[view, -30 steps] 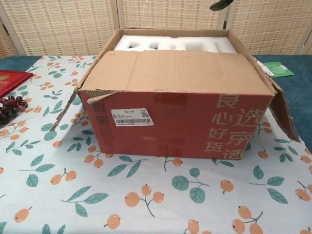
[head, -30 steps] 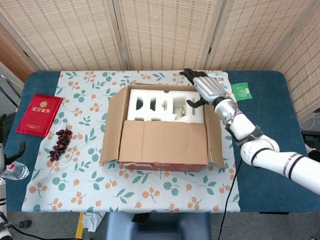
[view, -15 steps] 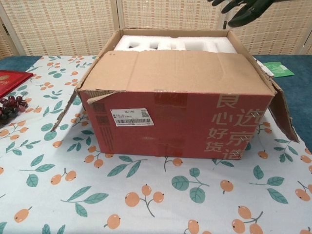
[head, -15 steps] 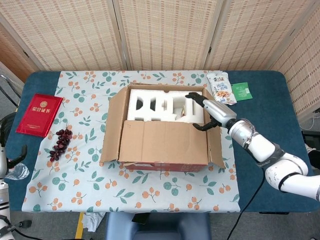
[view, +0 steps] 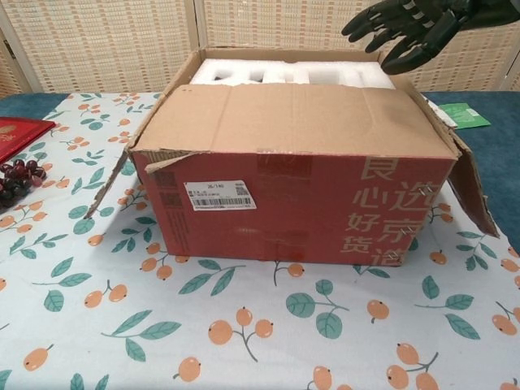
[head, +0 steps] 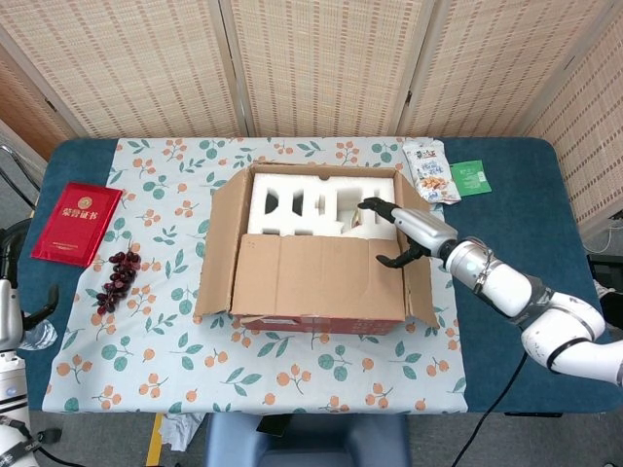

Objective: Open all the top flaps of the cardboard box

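The cardboard box (head: 311,311) (view: 292,211) stands mid-table, red on its front side. Its near top flap (head: 316,277) (view: 292,118) lies flat over the front half. The left flap (head: 216,243) and right flap (head: 421,277) (view: 471,183) hang outward, and white foam (head: 311,204) (view: 284,71) shows in the back half. My right hand (head: 401,233) (view: 406,28) hovers open, fingers spread, above the box's right rear part near the flat flap's far edge, touching nothing. Of the left arm only a sliver (head: 12,311) shows at the left frame edge; the hand is partly visible.
A red booklet (head: 76,222) and dark grapes (head: 117,279) (view: 15,179) lie left of the box. A snack bag (head: 431,170) and a green packet (head: 470,177) (view: 465,114) lie behind it on the right. A floral cloth (head: 146,341) covers the table.
My right hand has drawn back from the box's far right corner toward the near flap and come lower, entering the chest view at the top right. The box has not moved.
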